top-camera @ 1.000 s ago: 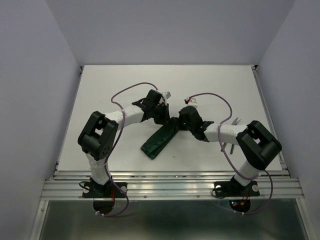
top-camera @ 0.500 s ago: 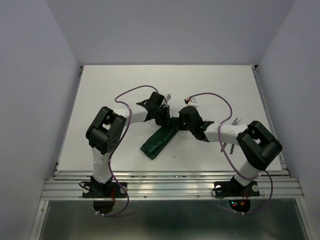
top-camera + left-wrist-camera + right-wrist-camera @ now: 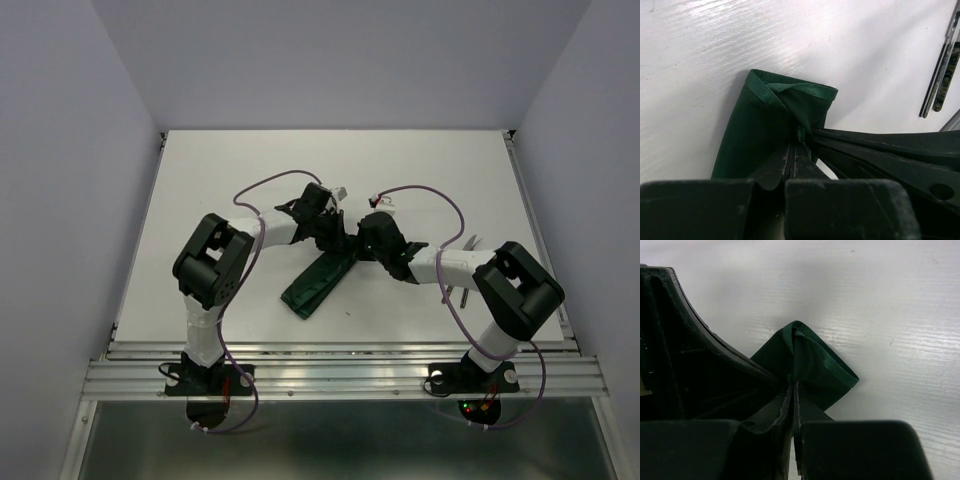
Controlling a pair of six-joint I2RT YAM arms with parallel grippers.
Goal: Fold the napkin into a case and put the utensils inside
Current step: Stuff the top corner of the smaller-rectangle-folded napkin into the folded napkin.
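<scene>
the left gripper (image 3: 792,154) and right gripper (image 3: 793,396) both pinch tight on the case (image 3: 318,283) mouth. the case stretches long back from them. the utensils (image 3: 944,75) lie off beside the right gripper, closer to it.

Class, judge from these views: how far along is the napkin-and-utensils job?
Done: the napkin case is folded, long and narrow. In hand: the left gripper and right gripper both pinch its far end, jaws shut on the cloth. Left: the utensils lie bare on the table, not yet inside.
</scene>
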